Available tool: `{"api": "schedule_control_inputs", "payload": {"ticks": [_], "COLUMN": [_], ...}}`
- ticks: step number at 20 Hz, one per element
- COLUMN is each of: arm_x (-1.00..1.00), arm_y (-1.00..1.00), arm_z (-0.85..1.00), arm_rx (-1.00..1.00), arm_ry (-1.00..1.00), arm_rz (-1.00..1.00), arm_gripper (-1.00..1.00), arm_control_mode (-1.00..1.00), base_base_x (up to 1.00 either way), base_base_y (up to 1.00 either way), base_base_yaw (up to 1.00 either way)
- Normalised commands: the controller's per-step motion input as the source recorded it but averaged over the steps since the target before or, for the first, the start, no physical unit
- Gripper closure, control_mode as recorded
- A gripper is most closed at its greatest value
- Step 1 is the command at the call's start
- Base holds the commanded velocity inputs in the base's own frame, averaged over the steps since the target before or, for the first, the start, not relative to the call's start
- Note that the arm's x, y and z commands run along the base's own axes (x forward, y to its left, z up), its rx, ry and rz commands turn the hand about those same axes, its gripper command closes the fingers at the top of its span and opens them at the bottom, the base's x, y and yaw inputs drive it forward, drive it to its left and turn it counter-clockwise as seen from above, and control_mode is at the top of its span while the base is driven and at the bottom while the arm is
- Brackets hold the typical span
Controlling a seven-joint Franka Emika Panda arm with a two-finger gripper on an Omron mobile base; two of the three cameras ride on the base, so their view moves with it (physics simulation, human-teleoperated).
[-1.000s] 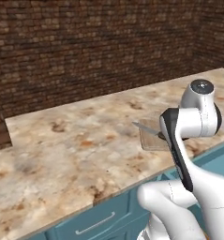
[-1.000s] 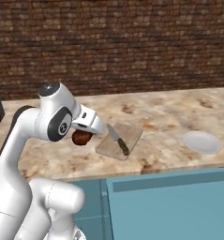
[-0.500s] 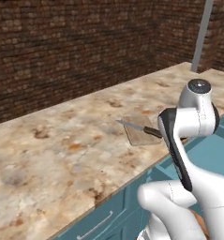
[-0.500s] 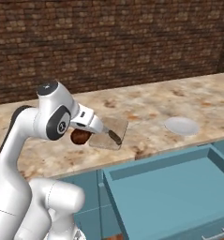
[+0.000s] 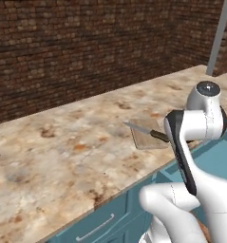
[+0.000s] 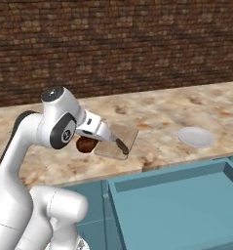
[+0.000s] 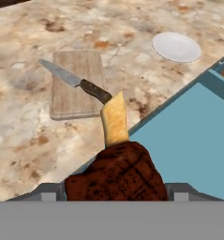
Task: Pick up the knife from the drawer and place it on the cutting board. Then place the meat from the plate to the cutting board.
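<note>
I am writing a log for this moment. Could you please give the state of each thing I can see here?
knife: lying across the cutting board, blade tip past its edge
meat: held in the gripper, off the counter
plate: empty, on the counter
drawer: pulled open, empty

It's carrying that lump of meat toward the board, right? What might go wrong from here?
Three things, I'd guess. The knife already lies slantwise across the cutting board, so the meat may land on it or nudge it. The open drawer sits just below the counter edge; a slip from the pincer might drop the meat inside. Little bare board remains, so it could end half off.
</note>
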Motion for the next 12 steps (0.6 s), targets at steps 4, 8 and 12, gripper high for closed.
{"api": "schedule_control_inputs", "payload": {"ticks": [4,8,12], "arm_x": [0.0,0.75,1.0], "arm_y": [0.0,-0.22,-0.03], "arm_z": [0.0,0.0,0.0], "arm_rx": [0.0,0.08,0.04], "arm_ry": [0.0,0.06,0.22], "arm_rz": [0.0,0.17,0.14], "arm_gripper": [1.0,1.0,1.0], "arm_control_mode": [1.0,-1.0,-1.0], "base_base_x": [1.0,0.25,0.0], "base_base_y": [-0.68,-0.1,0.0], "base_base_yaw": [0.32,0.06,0.0]}}
